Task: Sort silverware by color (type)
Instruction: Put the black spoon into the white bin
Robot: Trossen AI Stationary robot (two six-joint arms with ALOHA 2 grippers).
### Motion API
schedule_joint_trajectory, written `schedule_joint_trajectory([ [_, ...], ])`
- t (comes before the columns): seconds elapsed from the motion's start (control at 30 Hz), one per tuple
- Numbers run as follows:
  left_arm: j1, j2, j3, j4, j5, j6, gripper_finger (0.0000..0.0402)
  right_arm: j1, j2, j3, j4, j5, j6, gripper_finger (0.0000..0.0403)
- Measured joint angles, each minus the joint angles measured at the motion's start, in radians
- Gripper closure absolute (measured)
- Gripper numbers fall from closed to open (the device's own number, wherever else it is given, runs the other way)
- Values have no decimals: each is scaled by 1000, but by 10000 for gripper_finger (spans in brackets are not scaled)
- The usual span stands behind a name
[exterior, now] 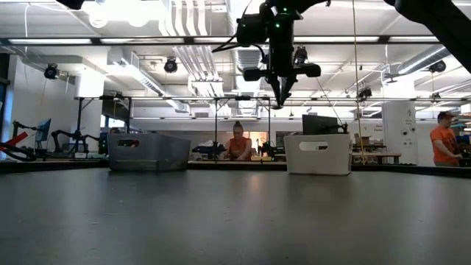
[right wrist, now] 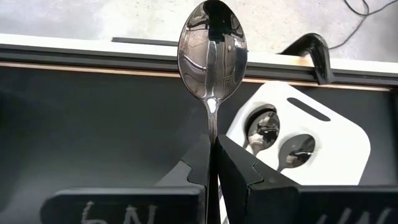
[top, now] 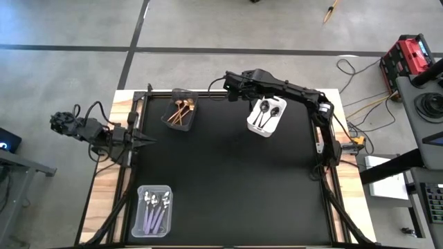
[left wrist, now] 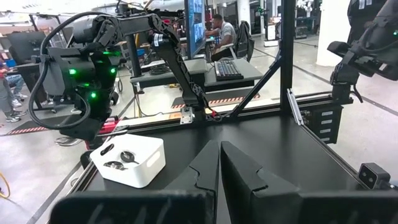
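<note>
Three bins stand on the black table [top: 228,187]. The dark bin [top: 181,111] at the far edge holds gold spoons [top: 181,111]; about three show from above, though they overlap and the exact count cannot be told. The white bin [top: 266,117], further along the same far edge, holds two dark grey-black spoons [top: 266,113] lying side by side, bowls toward the far edge. The clear bin [top: 153,211], at the near left corner, holds lilac-handled spoons [top: 155,209]; about four bowls can be made out, handles pointing toward the near edge. No loose silverware lies on the table surface itself.

Right gripper [right wrist: 213,163]: raised well above the table, near the far edge, between the dark bin and the white bin and closer to the white one. Its fingers are clenched on the handle of one dark shiny spoon [right wrist: 212,48], which is held roughly level with its bowl toward the far edge. In the right wrist view the white bin with its two spoons lies just beyond and to one side of the held spoon. That brings the dark spoons to three in all.

Left gripper [top: 144,140]: at the left edge of the table, fingers pressed together, holding nothing and touching nothing.

People are visible in the room beyond the table.
</note>
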Motion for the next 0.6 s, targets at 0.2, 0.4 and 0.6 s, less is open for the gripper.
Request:
schedule_joint_trajectory([
  [0.2,0,-19,-2,-2,0,0,401,-7,0,0,-12,-1,-9,390],
  [0.4,0,-38,-8,-6,0,0,401,-11,-12,-3,-27,-2,-54,390],
  [0.6,0,-51,-12,-7,0,-1,401,-13,-93,-72,-22,0,-79,390],
])
